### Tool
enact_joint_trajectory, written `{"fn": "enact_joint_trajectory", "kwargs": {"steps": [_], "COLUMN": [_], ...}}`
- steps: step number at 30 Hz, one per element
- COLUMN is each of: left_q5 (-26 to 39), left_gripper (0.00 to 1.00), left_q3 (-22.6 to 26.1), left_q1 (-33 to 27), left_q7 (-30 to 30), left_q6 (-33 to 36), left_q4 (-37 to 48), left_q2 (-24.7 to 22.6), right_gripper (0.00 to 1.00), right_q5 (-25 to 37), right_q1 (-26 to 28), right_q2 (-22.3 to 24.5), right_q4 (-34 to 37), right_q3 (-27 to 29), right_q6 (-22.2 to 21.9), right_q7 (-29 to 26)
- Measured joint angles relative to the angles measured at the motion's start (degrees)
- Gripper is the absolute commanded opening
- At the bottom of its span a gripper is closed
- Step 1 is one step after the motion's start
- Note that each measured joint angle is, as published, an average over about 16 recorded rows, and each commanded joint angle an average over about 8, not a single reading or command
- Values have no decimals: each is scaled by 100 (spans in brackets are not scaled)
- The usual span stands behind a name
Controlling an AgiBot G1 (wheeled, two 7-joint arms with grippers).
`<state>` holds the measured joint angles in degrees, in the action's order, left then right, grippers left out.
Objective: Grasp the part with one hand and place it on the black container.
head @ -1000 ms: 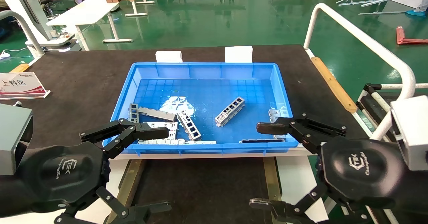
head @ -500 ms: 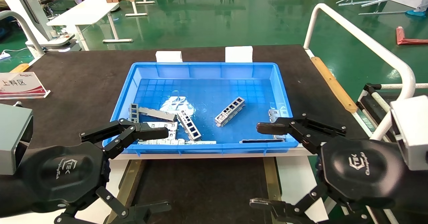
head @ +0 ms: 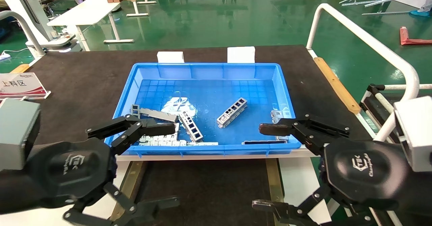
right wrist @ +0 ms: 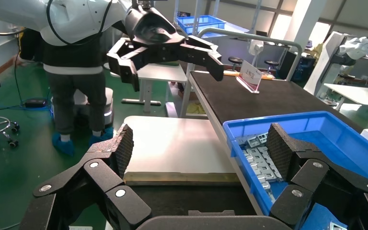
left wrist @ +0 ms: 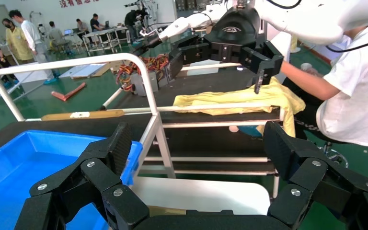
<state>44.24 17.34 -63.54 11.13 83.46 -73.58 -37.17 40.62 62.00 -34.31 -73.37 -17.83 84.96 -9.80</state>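
Observation:
Slim silver ladder-like parts lie in the blue bin [head: 280,94]: one part [head: 232,112] near the middle, another [head: 190,126] left of it. The black container [head: 202,185], with a matte floor and brass rails [head: 275,182], sits in front of the bin, between my grippers; it also shows in the right wrist view [right wrist: 182,203]. My left gripper [head: 173,165] is open and empty at the bin's near left corner. My right gripper [head: 258,167] is open and empty at the bin's near right corner. In the wrist views each gripper is also open: left [left wrist: 197,143], right [right wrist: 201,143].
Wider flat grey plates [head: 158,139] lie along the bin's near wall, also in the right wrist view [right wrist: 261,160]. A white rail [head: 364,38] borders the right of the dark table mat [head: 77,81]. A sign stand [head: 22,86] stands at the far left.
My left gripper has shifted a little to the right and forward, towards the bin's near left corner. The right gripper and the parts have not moved.

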Motion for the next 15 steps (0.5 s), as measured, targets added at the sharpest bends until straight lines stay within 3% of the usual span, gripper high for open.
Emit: {"fn": "enact_joint_trajectory", "kwargs": {"steps": [15], "left_q5": [1187], "left_gripper": [100], "left_q3": [612], "left_q1": [-845], "left_q7": [22], "left_q6": [-636], "left_q4": [759], "left_q2": [-1003], "right_gripper": [100], "right_q5": [-2], "right_q1": [2], "right_q2": [1], "right_q4": [1], "right_q3": [-4], "right_q6": [0], "right_q7": [2]}}
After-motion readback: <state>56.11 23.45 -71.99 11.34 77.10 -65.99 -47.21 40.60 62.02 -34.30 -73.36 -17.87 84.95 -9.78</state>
